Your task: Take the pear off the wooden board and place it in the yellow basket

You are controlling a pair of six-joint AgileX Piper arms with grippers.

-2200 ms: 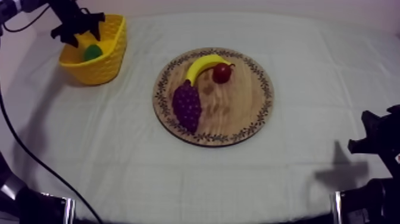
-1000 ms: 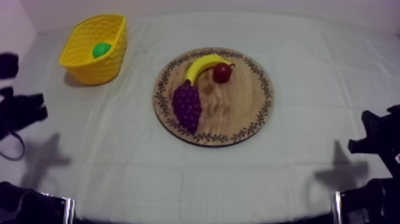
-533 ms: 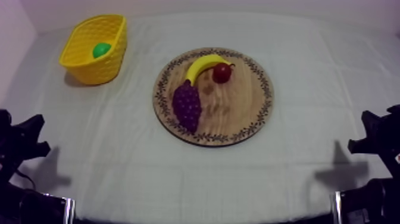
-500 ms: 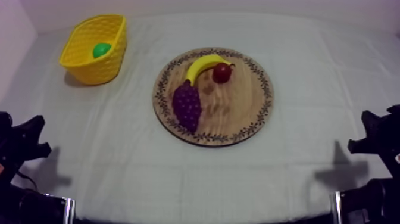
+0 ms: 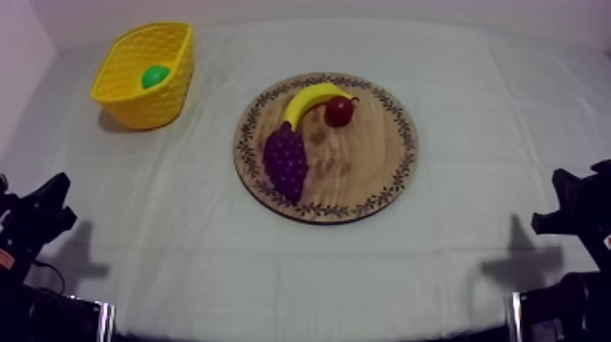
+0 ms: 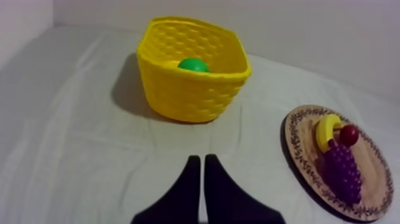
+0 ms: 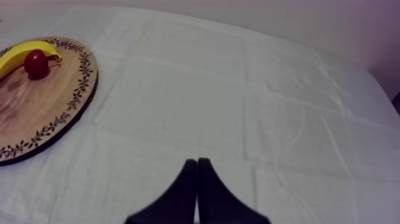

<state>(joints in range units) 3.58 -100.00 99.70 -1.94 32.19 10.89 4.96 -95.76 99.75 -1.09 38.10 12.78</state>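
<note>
Peeking from the yellow basket [image 6: 190,98], half-hidden pear [image 6: 193,64]; left gripper [image 6: 202,161], right gripper [image 7: 197,162] clenched empty

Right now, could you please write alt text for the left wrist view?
A pear lies in the basket, beyond the shut left gripper. Nearby, a board holds a banana, grapes and a small red fruit.

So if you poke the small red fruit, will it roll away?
Probably: the small red fruit looks round and smooth, so it may roll. The banana right beside it could block it that way. The board looks flat, so little else would stop it.
</note>
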